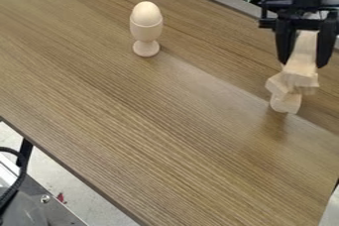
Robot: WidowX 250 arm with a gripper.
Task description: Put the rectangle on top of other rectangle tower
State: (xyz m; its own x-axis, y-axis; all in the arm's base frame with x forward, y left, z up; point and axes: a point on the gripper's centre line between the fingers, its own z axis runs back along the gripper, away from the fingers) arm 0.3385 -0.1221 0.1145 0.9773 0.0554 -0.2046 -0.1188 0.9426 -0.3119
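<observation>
Near the far right of the brown wood-grained desk (pixel 152 136), the pale wooden rectangle (pixel 305 51) was held steeply tilted, pinched between the two black fingers of the end effector (pixel 303 65), with its lower end at the top of a small, uneven tower (pixel 285 102) of pale wooden pieces; whether its weight was borne by them could not be told. Well apart, toward the far left, a wooden egg (pixel 146 13) was held upright by a footed wooden cup (pixel 145 32), and beyond the desk's near left edge a black cable (pixel 22 170) could be seen.
</observation>
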